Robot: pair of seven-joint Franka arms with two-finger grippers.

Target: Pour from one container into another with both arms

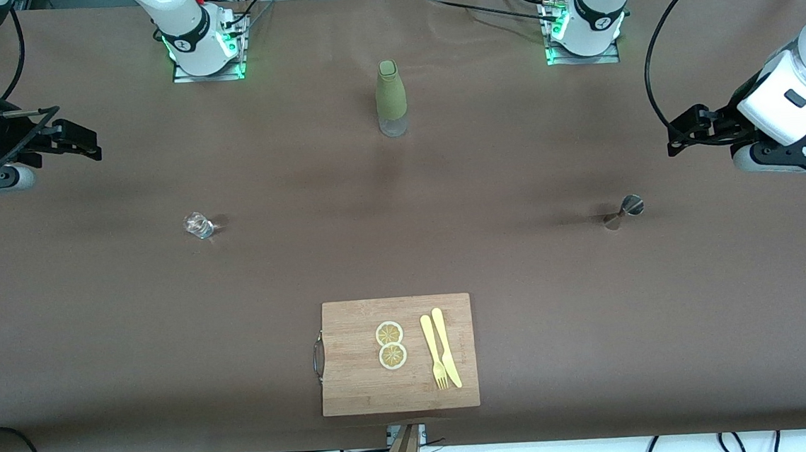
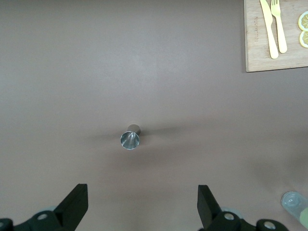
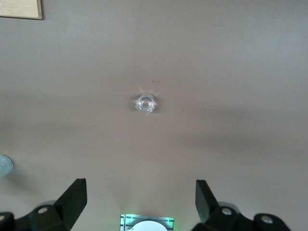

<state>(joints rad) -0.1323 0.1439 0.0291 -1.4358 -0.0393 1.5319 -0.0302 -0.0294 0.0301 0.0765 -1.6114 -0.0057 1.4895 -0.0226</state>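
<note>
Nearest lay board [image 1: 356,371]; left gripper [image 2: 139,204] over jigger [image 1: 625,211] and right gripper [image 3: 139,202] over glass [image 1: 199,225] hung released, so each should descend centred before clenching.

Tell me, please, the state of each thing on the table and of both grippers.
Bottle: upright, sleeve on, untouched.
Glass: upright, free.
Metal cup: upright, free.
Cutting board: flat, holds lemon slices, knife, fork.
Left gripper: open, over the table near the metal cup.
Right gripper: open, over the table near the glass.
</note>
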